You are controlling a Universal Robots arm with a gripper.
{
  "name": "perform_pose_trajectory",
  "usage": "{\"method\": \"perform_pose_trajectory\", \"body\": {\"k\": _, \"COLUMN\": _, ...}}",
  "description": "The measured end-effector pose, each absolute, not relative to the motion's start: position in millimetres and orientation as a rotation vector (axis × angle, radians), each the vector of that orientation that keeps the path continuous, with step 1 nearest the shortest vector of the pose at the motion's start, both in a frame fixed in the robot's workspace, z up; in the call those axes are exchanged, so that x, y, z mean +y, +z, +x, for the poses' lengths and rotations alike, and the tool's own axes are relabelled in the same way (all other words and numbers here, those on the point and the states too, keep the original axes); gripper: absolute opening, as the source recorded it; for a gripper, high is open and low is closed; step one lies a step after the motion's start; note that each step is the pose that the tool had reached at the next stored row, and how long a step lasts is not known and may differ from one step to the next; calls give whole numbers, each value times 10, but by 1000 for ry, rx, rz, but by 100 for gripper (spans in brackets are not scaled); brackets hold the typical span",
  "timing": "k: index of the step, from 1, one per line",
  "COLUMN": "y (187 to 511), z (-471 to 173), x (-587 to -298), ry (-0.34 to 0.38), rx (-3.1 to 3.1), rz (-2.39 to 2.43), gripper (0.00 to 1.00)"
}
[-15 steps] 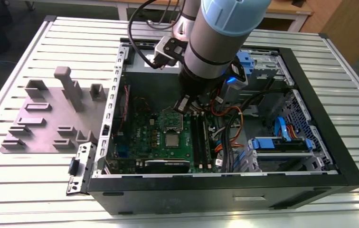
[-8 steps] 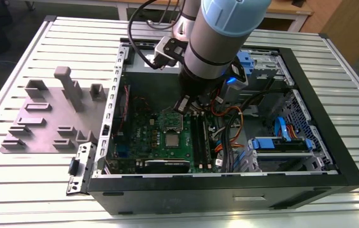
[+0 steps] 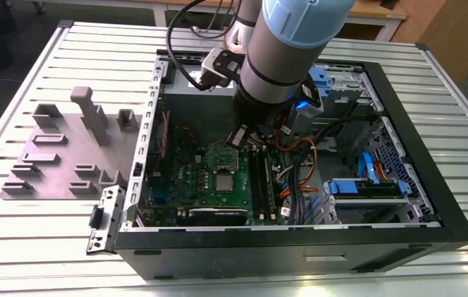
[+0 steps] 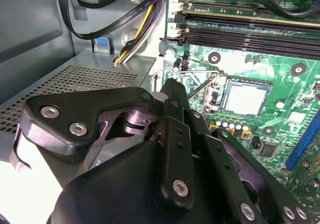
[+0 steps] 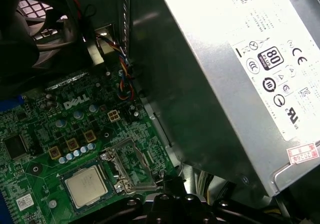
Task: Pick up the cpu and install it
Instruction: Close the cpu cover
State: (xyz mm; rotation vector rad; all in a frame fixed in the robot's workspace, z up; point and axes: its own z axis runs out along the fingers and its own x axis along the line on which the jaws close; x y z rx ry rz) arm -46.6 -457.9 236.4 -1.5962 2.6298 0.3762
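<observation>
The cpu (image 3: 224, 183) lies flat in its socket on the green motherboard (image 3: 186, 179) inside the open computer case, silver top up. Both wrist views show the cpu (image 4: 245, 98) (image 5: 86, 184) seated there. The socket's metal bracket frame (image 5: 131, 161) stands swung open beside it, and a thin wire lever (image 4: 192, 72) runs along the socket's edge. My gripper (image 4: 172, 86) is shut with nothing seen between its fingers. Its tip (image 5: 172, 181) hovers just past the open bracket, close to the lever and apart from the cpu. In the exterior view the gripper (image 3: 241, 137) hangs over the board's far part.
A silver power supply (image 5: 235, 69) walls in one side of the gripper. Black memory slots (image 4: 250, 31) and cable bundles (image 4: 125, 19) lie close by. A fan (image 5: 35, 29) sits at the board's end. Blue drive bays (image 3: 366, 185) fill the case's right. A grey fixture plate (image 3: 60, 154) rests outside on the table.
</observation>
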Motion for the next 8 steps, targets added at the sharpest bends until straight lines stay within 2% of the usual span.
{"method": "perform_pose_trajectory", "body": {"k": 8, "y": 2364, "z": -466, "x": -4583, "ry": 376, "rx": 2630, "rz": -1596, "gripper": 11}}
